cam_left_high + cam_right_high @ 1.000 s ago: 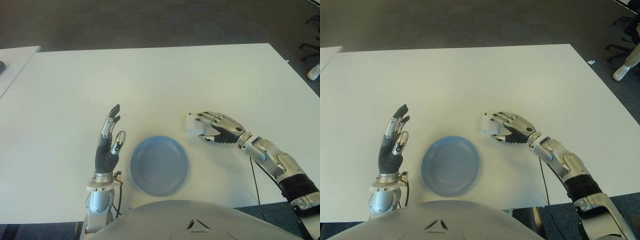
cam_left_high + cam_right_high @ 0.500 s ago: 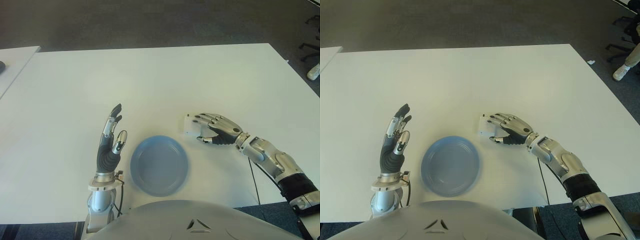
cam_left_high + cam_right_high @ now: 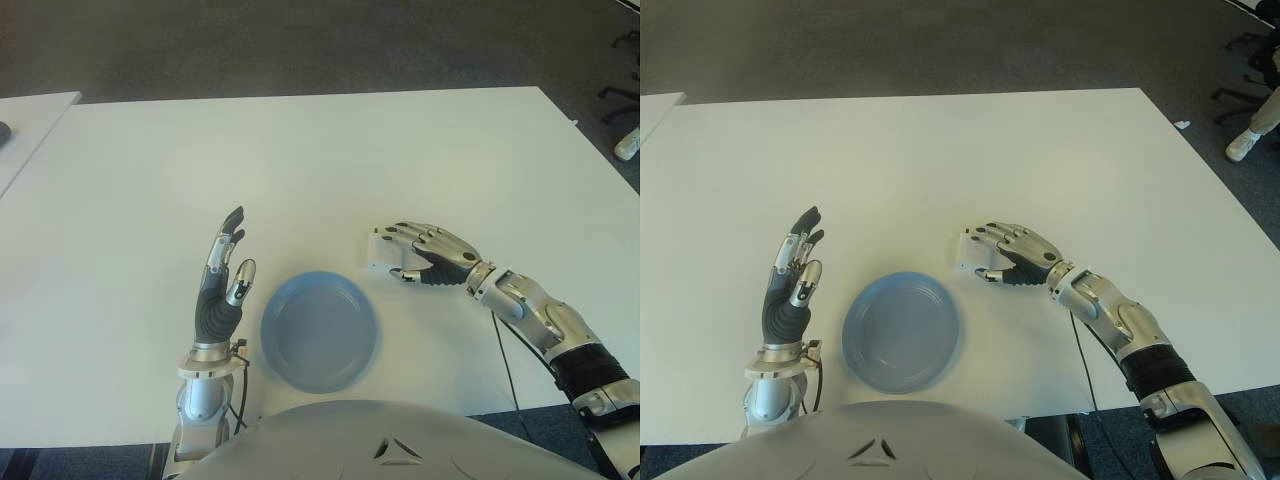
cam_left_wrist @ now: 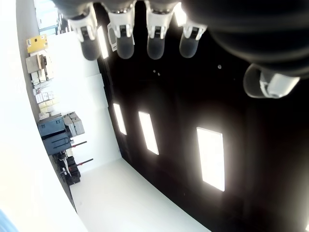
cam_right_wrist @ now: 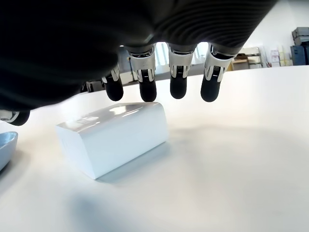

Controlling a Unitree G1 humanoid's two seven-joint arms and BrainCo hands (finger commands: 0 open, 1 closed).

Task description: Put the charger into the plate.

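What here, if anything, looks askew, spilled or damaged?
Nothing stands out. The white charger lies flat and intact on the table, just outside the empty blue plate. The right hand arches over it with fingers above it, not gripping. The left hand is upright and open left of the plate.

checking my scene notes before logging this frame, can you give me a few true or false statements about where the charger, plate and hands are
1. The white block-shaped charger lies on the white table. True.
2. The charger is already inside the round blue plate. False: it sits on the table beside the plate, on the robot's right of it.
3. The right hand has the charger lifted in a closed grasp. False: its fingers hover over the charger, which rests on the table.
4. The left hand is raised with its fingers spread, holding nothing, to the left of the plate. True.
5. The plate holds a second object. False: it holds nothing.
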